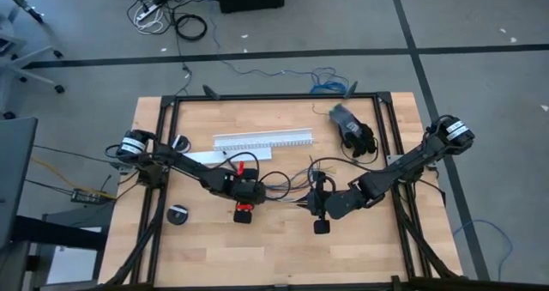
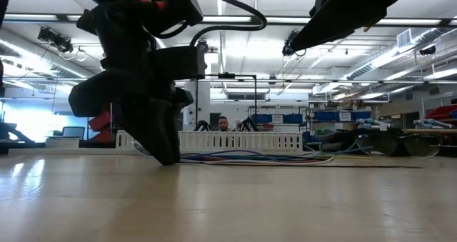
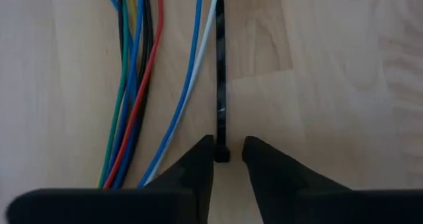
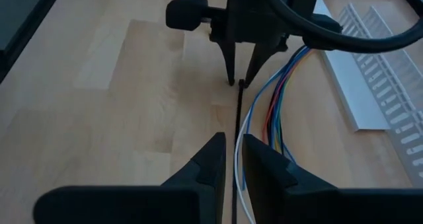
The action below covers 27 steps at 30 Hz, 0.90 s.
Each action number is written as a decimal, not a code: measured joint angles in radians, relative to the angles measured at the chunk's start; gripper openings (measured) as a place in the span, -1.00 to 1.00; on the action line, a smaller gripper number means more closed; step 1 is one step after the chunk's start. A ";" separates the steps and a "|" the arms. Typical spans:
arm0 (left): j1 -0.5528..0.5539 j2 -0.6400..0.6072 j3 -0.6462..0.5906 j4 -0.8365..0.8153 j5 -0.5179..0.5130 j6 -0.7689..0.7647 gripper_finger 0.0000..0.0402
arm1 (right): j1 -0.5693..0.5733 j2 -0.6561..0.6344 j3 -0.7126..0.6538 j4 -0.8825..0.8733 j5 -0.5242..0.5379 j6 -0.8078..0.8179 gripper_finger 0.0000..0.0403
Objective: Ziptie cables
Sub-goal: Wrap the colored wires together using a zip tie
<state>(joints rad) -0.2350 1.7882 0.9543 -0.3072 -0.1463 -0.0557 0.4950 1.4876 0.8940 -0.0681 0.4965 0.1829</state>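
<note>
Closing my left hand [image 3: 229, 159] around the near end of the ziptie [image 3: 220, 72], I see the fingers nearly together but with daylight on either side of the strip, so nothing is gripped yet. My right hand [image 4: 232, 159], low in its wrist frame, is holding nothing above the desk, and the ziptie runs straight up the centre of the left wrist frame on the desk [image 3: 344, 65], just right of the cables [image 3: 142, 85]. I judge the squeeze should finish centred without pulling in the white wire.
</note>
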 joint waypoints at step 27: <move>-0.034 0.007 0.135 -0.235 -0.074 0.044 -0.99 | 0.000 0.000 0.000 -0.072 0.000 0.076 -0.76</move>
<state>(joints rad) -0.2692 1.7949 1.0897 -0.5418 -0.2198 -0.0114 0.4953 1.4876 0.8944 -0.1404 0.4969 0.2588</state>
